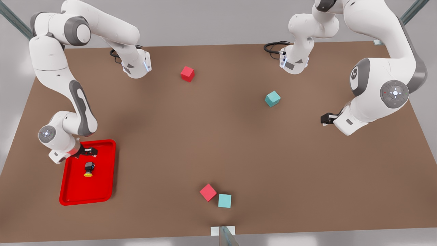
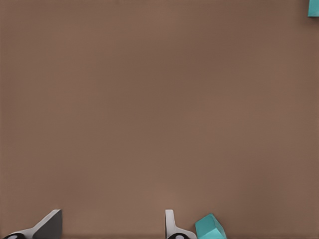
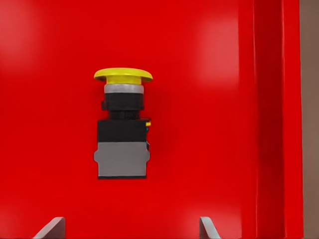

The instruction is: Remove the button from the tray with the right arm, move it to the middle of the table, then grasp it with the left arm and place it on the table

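The button (image 1: 89, 168) (image 3: 122, 134) lies on its side in the red tray (image 1: 102, 191) (image 3: 269, 124) at the front view's left, yellow cap pointing toward the near table edge. My right gripper (image 1: 89, 151) (image 3: 129, 231) hovers over the tray's far end, just beyond the button's dark body, open, nothing between its fingers. My left gripper (image 1: 325, 119) (image 2: 112, 230) hangs open over bare table (image 1: 218, 143) at the front view's right, beside a teal cube (image 2: 210, 227).
A red cube (image 1: 187, 73) sits at the far middle and a teal cube (image 1: 272, 98) right of centre. Another red cube (image 1: 208, 192) and teal cube (image 1: 224, 200) lie together near the front edge. Both arm bases stand along the far edge.
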